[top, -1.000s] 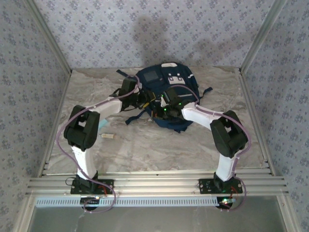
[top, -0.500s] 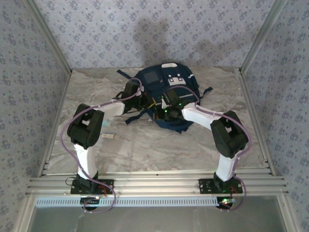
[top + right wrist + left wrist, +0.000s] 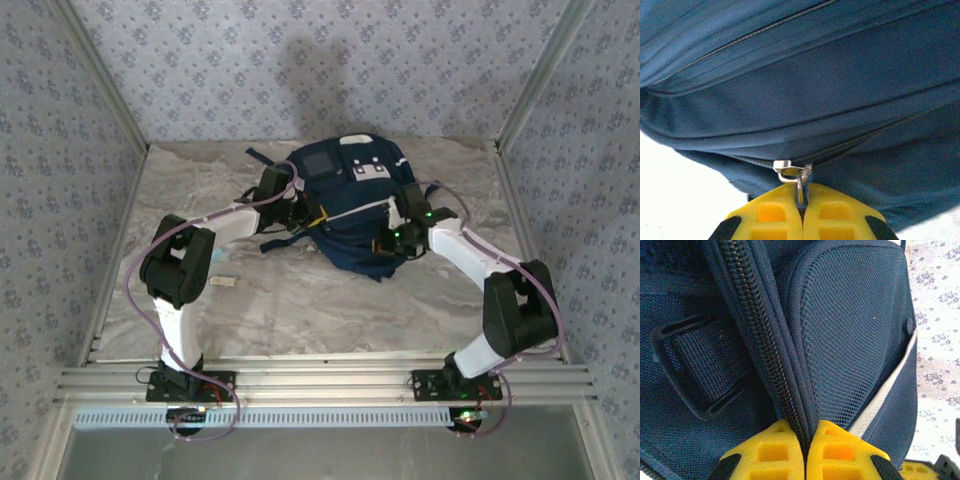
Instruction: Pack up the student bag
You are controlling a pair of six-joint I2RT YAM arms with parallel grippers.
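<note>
**Student bag, zip closure: both end effectors engaged**

Student bag (image 3: 345,195): on the desk (image 3: 300,300), far middle, lying between the two end effectors. Left end effector (image 3: 806,435): clamped on the zip seam (image 3: 764,350), which runs straight ahead from its tips. Right end effector (image 3: 801,194): clamped on the metal zipper pull (image 3: 790,172) at its very tips, zip line crosswise. Judged: right draws along that line, left anchors.

Student bag (image 3: 350,215) on the table (image 3: 300,300), far middle — small flat object (image 3: 225,283) to its near left.
</note>
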